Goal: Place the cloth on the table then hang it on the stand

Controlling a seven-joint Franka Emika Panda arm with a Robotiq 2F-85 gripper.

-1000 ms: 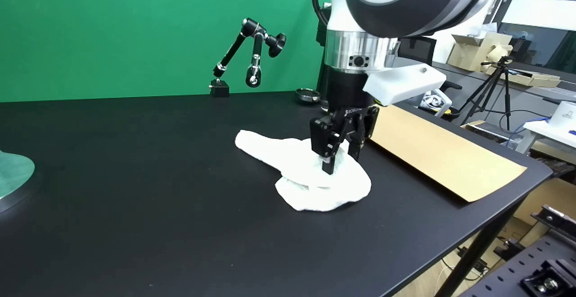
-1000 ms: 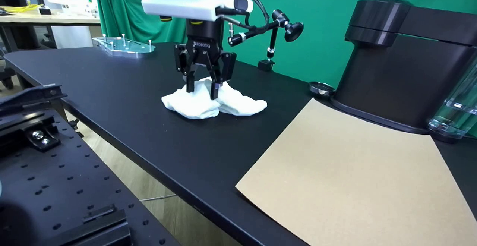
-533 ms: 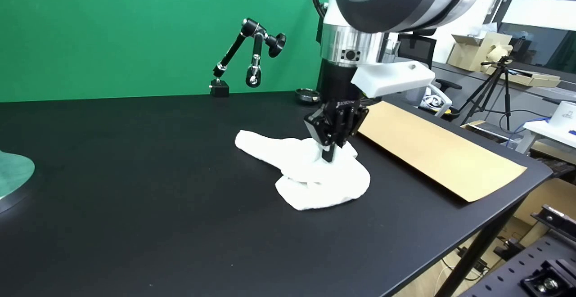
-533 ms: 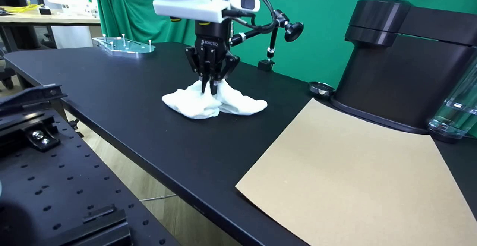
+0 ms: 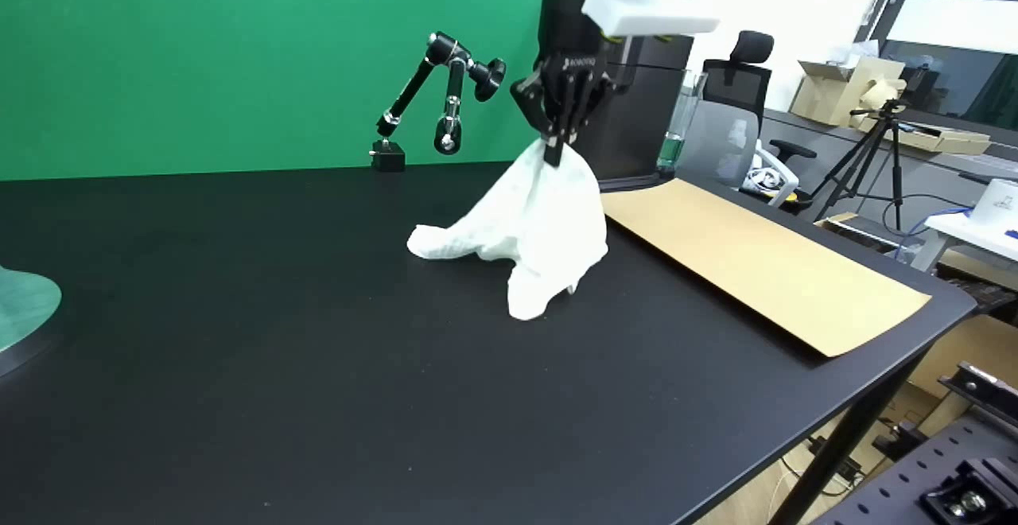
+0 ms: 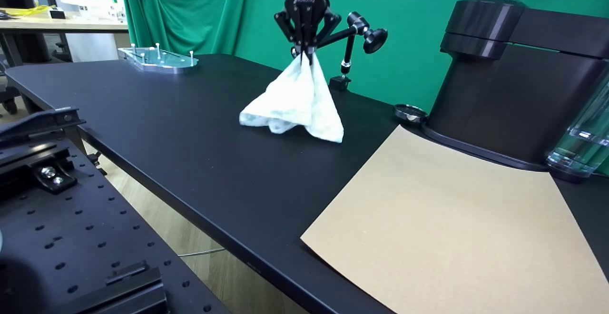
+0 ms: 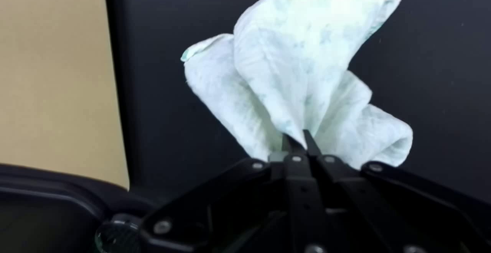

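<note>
While fingers pinch cloth, clear tank, contents unclear.

Below the satiny black two-fingered claw, we are seeing a soft, wrinkled white cloth and a smooth, matt black tabletop; beyond the claw, a thin black jointed stand glinting with metal; to one side, a matt tan cardboard sheet and a bulky, glossy-topped black machine.

A green curtain hangs behind — plus an office chair and pale wood-toned floor
</note>
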